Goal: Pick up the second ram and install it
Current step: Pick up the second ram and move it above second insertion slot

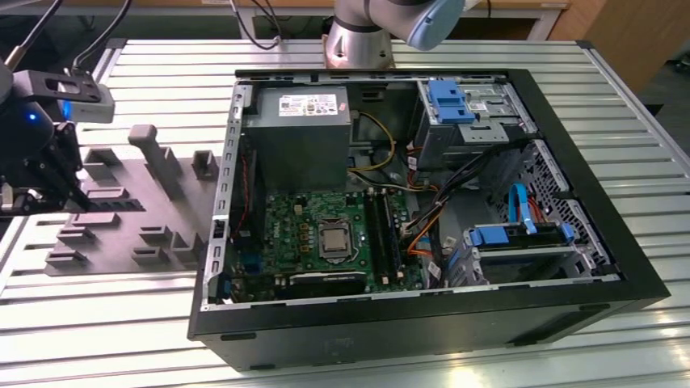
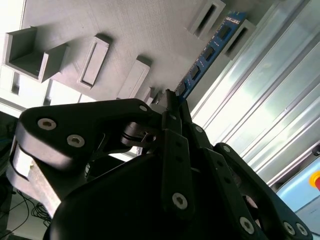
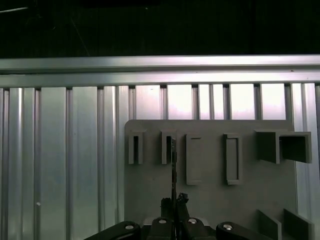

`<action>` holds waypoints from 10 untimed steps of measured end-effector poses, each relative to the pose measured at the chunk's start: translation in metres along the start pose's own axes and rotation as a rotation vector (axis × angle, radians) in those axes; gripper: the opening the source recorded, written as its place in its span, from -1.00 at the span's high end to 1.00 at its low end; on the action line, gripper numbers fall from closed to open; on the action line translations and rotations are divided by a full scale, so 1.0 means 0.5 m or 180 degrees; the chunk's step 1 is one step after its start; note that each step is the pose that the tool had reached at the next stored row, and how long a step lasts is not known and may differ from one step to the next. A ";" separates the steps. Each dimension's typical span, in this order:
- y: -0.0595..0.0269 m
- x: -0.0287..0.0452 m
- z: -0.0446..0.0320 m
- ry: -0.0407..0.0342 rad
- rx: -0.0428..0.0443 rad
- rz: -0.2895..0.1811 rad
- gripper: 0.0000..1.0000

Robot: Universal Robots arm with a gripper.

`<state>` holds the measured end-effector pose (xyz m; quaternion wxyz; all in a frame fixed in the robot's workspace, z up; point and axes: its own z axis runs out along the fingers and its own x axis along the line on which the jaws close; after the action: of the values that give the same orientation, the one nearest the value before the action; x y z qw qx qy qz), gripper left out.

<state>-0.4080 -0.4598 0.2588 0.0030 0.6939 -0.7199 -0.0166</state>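
- Gripper (image 1: 38, 194) hangs at the exterior view's left edge, over the left end of the grey holder tray (image 1: 129, 214) on the slatted aluminium table (image 1: 603, 121); from this angle its jaws cannot be made out. Well apart from it, towards the exterior view's right, the open computer case (image 1: 431, 323) lies on its side. Inside are the green motherboard (image 1: 307, 230), the grey power supply (image 1: 296, 129) and a blue-latched drive cage (image 1: 458, 101). The robot arm's base (image 1: 361, 36) stands at the case's far side.
- In the second wrist view, the gripper (image 2: 170, 100) is clamped on one end of the second ram (image 2: 207, 52), its black fingers (image 2: 176, 142) pressed together on the stick. The ram, lined with small black chips, reaches out over the holder tray (image 2: 100, 35). Its far end sits between two slot blocks (image 2: 207, 17) near the tray's edge, beside the table slats (image 2: 270, 100). Whether it touches the tray cannot be told.
- In the first wrist view, the gripper (image 3: 174, 202) grips the second ram (image 3: 173, 165) edge-on. The ram shows as a thin dark line running towards a slot block (image 3: 167, 147) on the tray (image 3: 210, 205), with the table (image 3: 65, 160) beyond.
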 end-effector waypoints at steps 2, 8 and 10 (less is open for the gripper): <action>0.000 0.000 -0.001 0.0000 0.0000 0.0000 0.73; 0.000 0.000 -0.009 0.0000 0.0000 0.0000 0.73; 0.000 0.000 -0.011 0.0000 0.0000 0.0000 0.73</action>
<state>-0.4080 -0.4598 0.2646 0.0030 0.6939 -0.7199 -0.0166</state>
